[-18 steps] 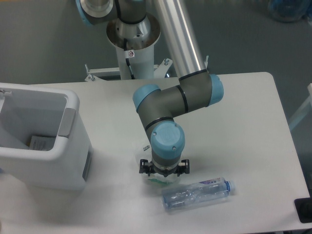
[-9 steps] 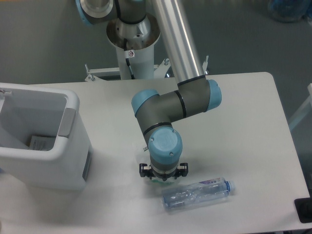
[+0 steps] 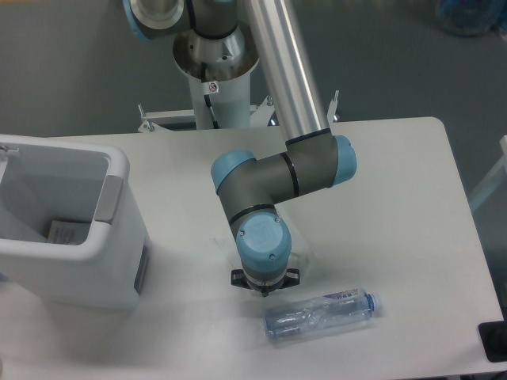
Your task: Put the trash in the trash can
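Observation:
My gripper (image 3: pixel 265 286) points straight down at the table's front middle, mostly hidden under the blue wrist cap; only its black body sticks out on either side. A faint translucent film, the plastic bag (image 3: pixel 301 252), spreads out around the wrist and seems to lie on the table under the hidden fingers. The clear bottle (image 3: pixel 321 314) with a blue cap lies on its side just right of the gripper, apart from it. The white trash can (image 3: pixel 119 170) stands at the left edge, open on top.
A pale printed piece (image 3: pixel 67 232) lies on the bottom of the trash can. The arm's base column (image 3: pixel 215 71) rises behind the table's far edge. A black object (image 3: pixel 495 340) pokes in at the right front corner.
The wrist has moved slightly down. The green bit seen under the gripper earlier no longer shows, and translucent film now appears around the wrist. The bottle has stayed put.

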